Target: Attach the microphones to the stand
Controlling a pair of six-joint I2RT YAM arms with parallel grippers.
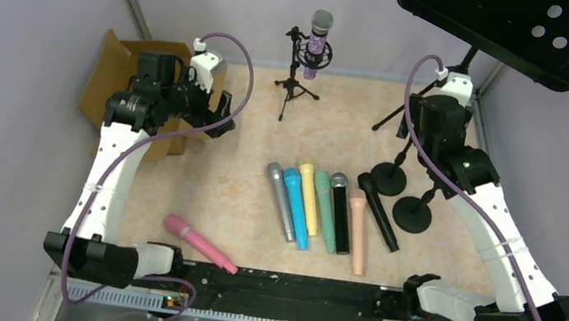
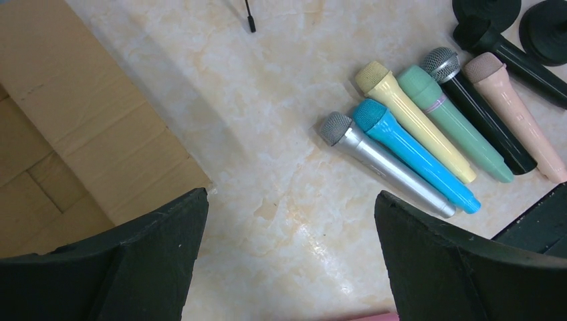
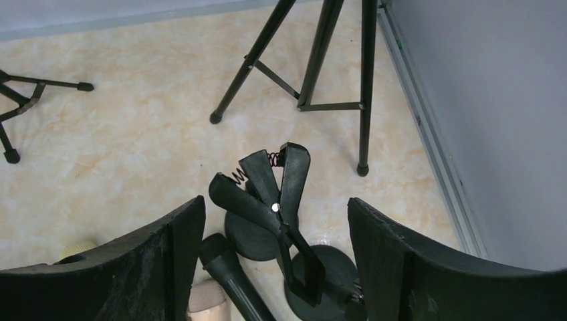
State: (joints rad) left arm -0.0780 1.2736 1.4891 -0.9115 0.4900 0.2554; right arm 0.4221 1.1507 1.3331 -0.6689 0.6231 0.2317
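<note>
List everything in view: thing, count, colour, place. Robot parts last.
row of microphones: seven; silver, blue, yellow, teal, black, peach, black; table centre.
pink microphone: one, pink, near the left arm's base.
purple microphone: one, glittery purple, in the tripod stand.
tripod stand: one, black, back centre.
round-base stands: two, black, right of the row.
music stand: one, black, back right.
cardboard box: one, brown, left edge.
table: one, pale marbled.
left tool: one, black, open, beside the box.
right tool: one, black, open, above the round-base stands.

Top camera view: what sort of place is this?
Probably a robot test cell, not a studio: plain grey walls box in a tabletop, two arms are bolted at its near edge, and a row of microphones lies beside stands.
</note>
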